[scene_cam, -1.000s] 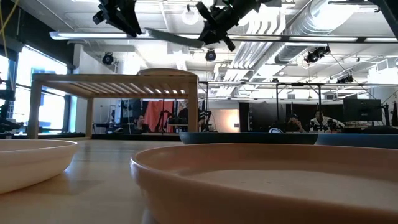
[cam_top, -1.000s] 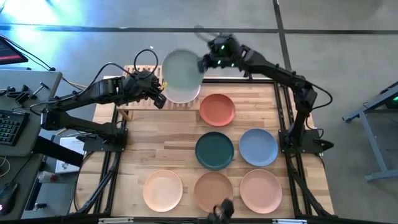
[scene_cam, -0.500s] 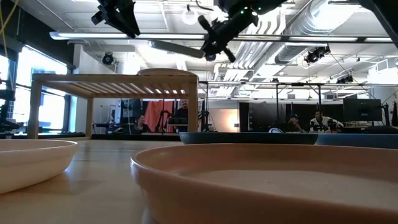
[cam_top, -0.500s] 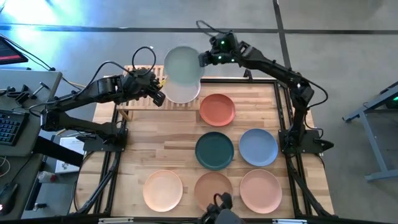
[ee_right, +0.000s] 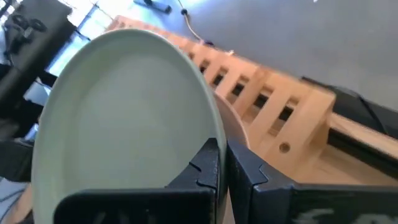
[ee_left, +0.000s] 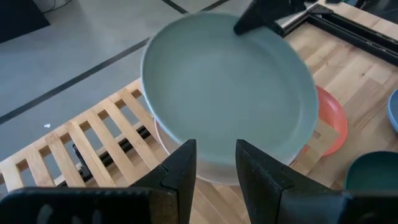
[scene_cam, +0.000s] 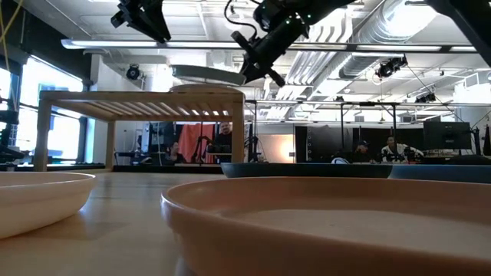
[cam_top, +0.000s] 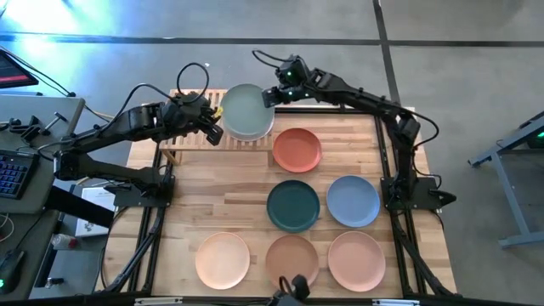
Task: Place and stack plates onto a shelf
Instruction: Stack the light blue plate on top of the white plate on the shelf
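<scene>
A sage green plate (cam_top: 246, 109) hangs close above a beige plate (cam_top: 247, 136) that lies on the light-wood slatted shelf (cam_top: 191, 134) at the table's far left. My right gripper (cam_top: 269, 95) is shut on the green plate. In the low view the green plate (scene_cam: 205, 74) is about level, just over the beige plate (scene_cam: 204, 88); whether they touch I cannot tell. My left gripper (cam_top: 216, 129) is open and empty, above the shelf by the plates' left side. My right gripper pinches the green plate's rim (ee_right: 211, 134) between its two fingers, on the plate's far right side. The fingers come slanting down from the table's far right. The plate sticks out from the fingers about level, clear of the shelf.
On the plank table lie a terracotta plate (cam_top: 297, 150), a dark teal plate (cam_top: 293, 206), a light blue plate (cam_top: 353, 201), and along the near edge peach (cam_top: 223, 259), tan (cam_top: 291, 259) and pink (cam_top: 357, 259) plates. The shelf's left half (ee_left: 93, 143) is bare slats.
My right gripper has gone down with the green plate. The plate has tipped from a slant to about level and come low over the beige plate on the shelf.
</scene>
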Controlling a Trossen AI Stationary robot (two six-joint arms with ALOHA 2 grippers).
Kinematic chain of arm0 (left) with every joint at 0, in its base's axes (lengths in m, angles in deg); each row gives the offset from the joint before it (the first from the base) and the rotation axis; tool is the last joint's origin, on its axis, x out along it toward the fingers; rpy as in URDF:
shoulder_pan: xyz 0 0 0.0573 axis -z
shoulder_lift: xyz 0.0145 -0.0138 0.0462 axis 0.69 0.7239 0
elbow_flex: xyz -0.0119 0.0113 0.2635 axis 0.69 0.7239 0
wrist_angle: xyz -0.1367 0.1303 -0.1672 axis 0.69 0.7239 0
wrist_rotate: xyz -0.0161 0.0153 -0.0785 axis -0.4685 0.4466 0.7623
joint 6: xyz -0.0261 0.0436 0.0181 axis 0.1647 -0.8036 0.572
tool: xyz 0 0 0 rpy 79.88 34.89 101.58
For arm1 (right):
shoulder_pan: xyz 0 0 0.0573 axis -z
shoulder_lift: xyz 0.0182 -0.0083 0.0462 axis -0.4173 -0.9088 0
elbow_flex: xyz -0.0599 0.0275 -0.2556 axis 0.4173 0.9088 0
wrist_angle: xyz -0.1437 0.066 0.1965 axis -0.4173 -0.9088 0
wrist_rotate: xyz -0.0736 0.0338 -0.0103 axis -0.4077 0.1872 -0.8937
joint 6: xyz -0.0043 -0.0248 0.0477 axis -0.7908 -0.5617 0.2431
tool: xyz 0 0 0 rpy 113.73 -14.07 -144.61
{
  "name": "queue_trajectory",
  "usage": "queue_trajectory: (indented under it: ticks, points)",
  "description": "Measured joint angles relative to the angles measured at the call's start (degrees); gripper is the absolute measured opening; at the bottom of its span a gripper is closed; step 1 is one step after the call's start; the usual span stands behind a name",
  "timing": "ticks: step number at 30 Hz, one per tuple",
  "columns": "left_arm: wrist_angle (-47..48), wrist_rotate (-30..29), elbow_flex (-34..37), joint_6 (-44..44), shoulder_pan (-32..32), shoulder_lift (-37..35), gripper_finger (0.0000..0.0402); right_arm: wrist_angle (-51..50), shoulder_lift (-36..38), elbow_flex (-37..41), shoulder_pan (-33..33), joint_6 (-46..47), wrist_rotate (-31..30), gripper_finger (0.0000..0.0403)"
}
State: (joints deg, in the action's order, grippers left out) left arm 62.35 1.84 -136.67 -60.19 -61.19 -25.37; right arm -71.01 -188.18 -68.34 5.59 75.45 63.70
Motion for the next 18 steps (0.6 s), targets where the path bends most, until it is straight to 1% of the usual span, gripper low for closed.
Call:
queue_trajectory:
  ticks: [9,12,18]
  points:
    - [0.07,0.09,0.00,0.00,0.00,0.00,0.0100,-1.24,-1.91,0.04,-1.18,-0.93,-0.93,0.0000]
    - [0.09,0.33,0.00,0.00,0.00,0.00,0.0100,-1.19,-1.94,0.04,-1.18,-1.10,-1.96,0.0000]
    - [0.09,0.42,0.00,-0.02,0.00,0.00,0.0100,-1.42,-1.92,0.04,-1.15,-1.95,-1.98,0.0000]
